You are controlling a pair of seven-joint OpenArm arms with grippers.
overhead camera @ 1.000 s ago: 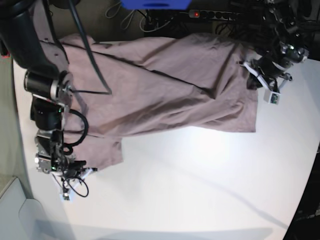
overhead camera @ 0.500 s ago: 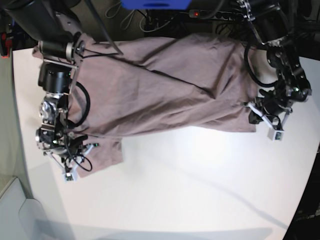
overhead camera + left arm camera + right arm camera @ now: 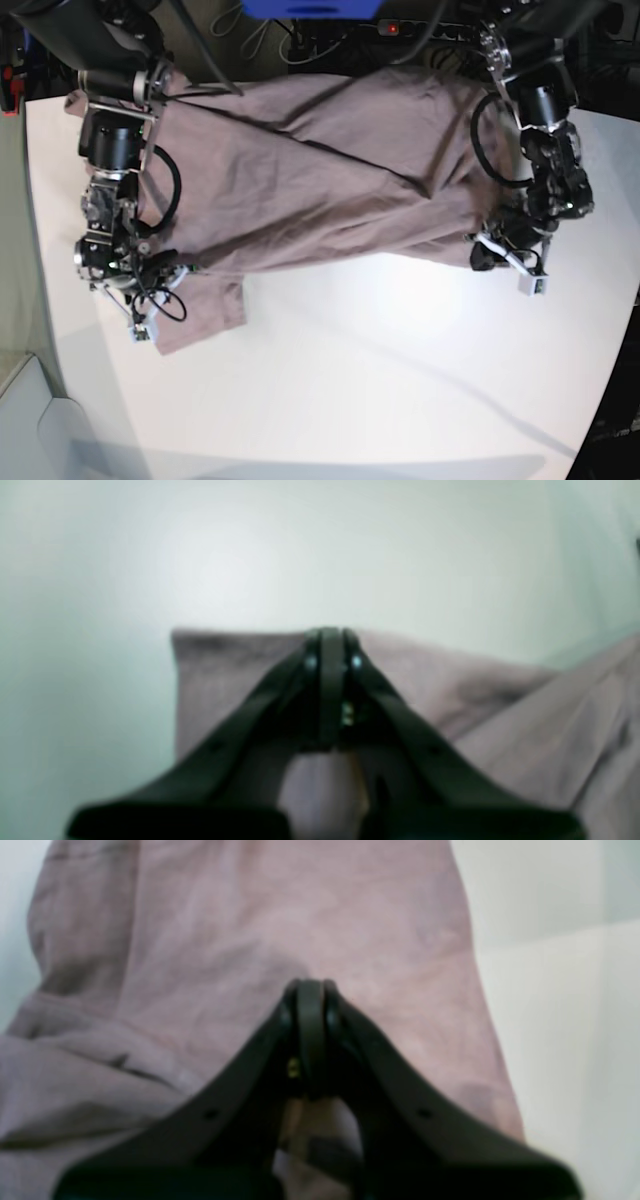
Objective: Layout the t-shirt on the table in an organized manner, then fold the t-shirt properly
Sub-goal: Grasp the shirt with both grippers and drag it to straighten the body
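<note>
The t-shirt [image 3: 320, 175] lies spread but rumpled across the far half of the table [image 3: 400, 380], its long axis running side to side in the base view, with diagonal creases across the body and one short sleeve [image 3: 205, 315] sticking out toward the near edge on that view's left.

Each arm sits at one end of the cloth. The right gripper [image 3: 140, 305] is over the sleeve end; its wrist view shows the jaws [image 3: 310, 1005] pressed together with mauve cloth spread beneath and beyond them. Whether they actually pinch a fold cannot be told from the blurred view. The left gripper [image 3: 500, 250] is at the opposite end, at the near corner of the shirt; its jaws [image 3: 330, 645] are likewise together, the tips just at the straight hem edge, bare table beyond them. Again, a grip on the cloth is not clear.

The relation that matters: the shirt stretches between the two arms along its length, each end directly under its own arm's jaws. The likely step in hand is flattening, so pulling the ends apart along that long axis would take out the diagonal creases. The loose sleeve is nearer the right arm.
</note>
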